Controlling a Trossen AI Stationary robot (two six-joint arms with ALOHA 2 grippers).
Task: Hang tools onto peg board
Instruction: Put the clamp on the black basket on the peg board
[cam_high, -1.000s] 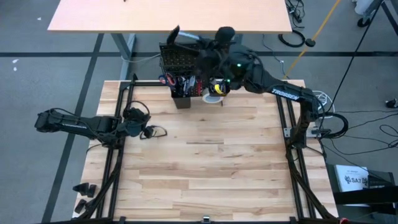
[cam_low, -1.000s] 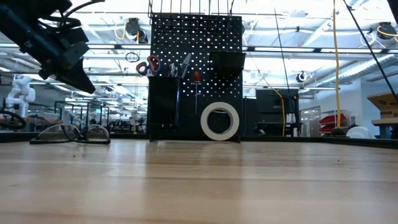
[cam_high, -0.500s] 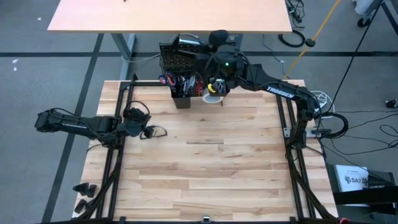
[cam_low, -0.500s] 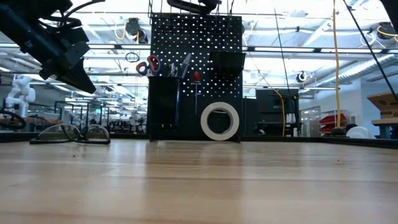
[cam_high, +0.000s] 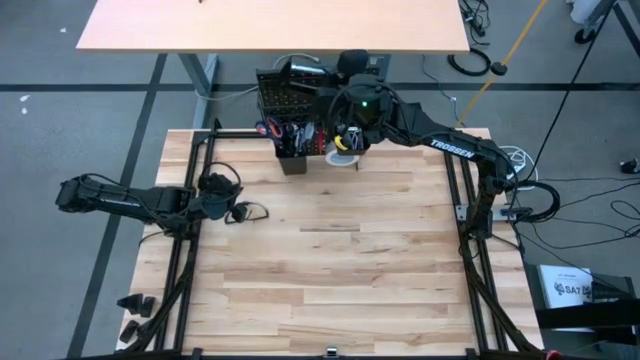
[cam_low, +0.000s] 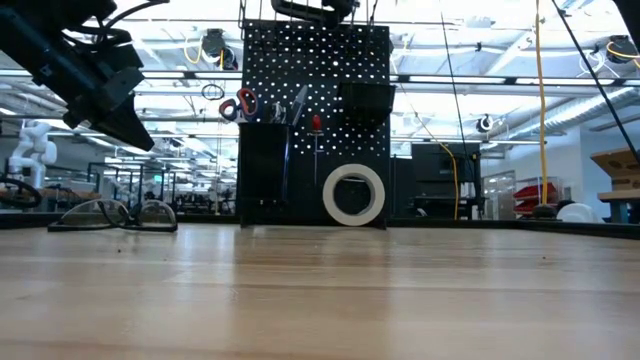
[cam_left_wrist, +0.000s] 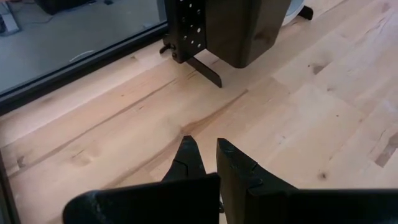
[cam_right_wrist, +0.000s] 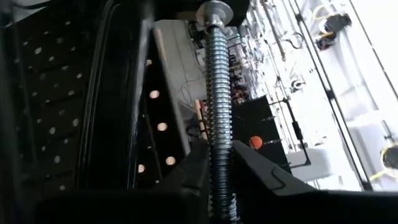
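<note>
Near the left edge of the tabletop (cam_high: 330, 260), the left gripper (cam_left_wrist: 205, 155) hovers well above the wood with its fingers closed on nothing. Safety glasses (cam_low: 112, 215) lie on the table just beside it, lenses toward the low camera.

At the middle of the far edge stands the peg board (cam_low: 315, 120), upright. On its face, taken left to right in the low view: red-and-blue-handled scissors (cam_low: 240, 105) stand handles up in the tall black bin; a grey metal tool (cam_low: 298, 103) sticks up tilted out of the bin beside them; a red screwdriver (cam_low: 316, 135) hangs handle up; a small black bin (cam_low: 366, 100) is mounted at the upper right. The tall black bin (cam_low: 263, 165) sits at the lower left of the board. A white tape roll (cam_low: 353, 194) stands on edge at the board's foot, against the panel.

Over the top edge of the peg board, the right gripper (cam_right_wrist: 217, 155) holds a black C-clamp (cam_right_wrist: 118, 93) by its threaded screw (cam_right_wrist: 219, 93), fingers closed on either side of the screw. The clamp frame lies close against the perforated panel. In the low view only a dark shape (cam_low: 312, 9) shows at the board's top edge.
</note>
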